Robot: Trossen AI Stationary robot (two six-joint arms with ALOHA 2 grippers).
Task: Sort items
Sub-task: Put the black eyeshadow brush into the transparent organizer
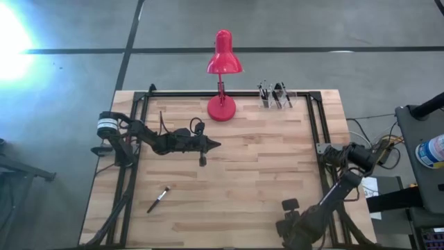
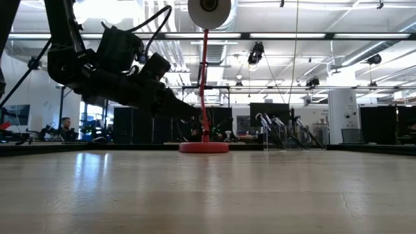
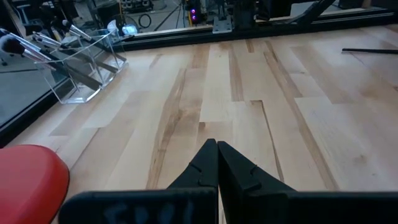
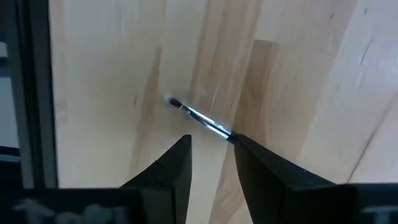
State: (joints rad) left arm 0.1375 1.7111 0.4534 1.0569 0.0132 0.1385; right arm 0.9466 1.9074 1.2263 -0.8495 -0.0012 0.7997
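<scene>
Over the middle of the table, at about nine o'clock from its centre, the left gripper (image 1: 214, 144) hangs with its two dark fingers pressed flat together, nothing between them, the closed tip pointing toward three o'clock across bare wood. Down at five o'clock, right on the near edge of the table (image 1: 243, 201), sits the right gripper (image 4: 211, 144), and its wrist view shows the jaws standing apart with a gap between them. Just past that gap lies a thin brush (image 4: 199, 116), silvery ferrule catching the light, small dark tip aimed away from the fingers; one end runs up against a fingertip (image 4: 239, 142), but whether it is actually pinched or merely lying on the boards I cannot tell. Out at seven o'clock a second brush (image 1: 158, 198) lies alone on the wood, slanted, well apart from both arms. Up at one o'clock, on the far edge, a clear holder (image 1: 276, 101) has several brushes (image 1: 275, 93) standing in it, leaning at angles. Beside it, at twelve o'clock, stands the red desk lamp (image 1: 223, 69), its round base on the table.
</scene>
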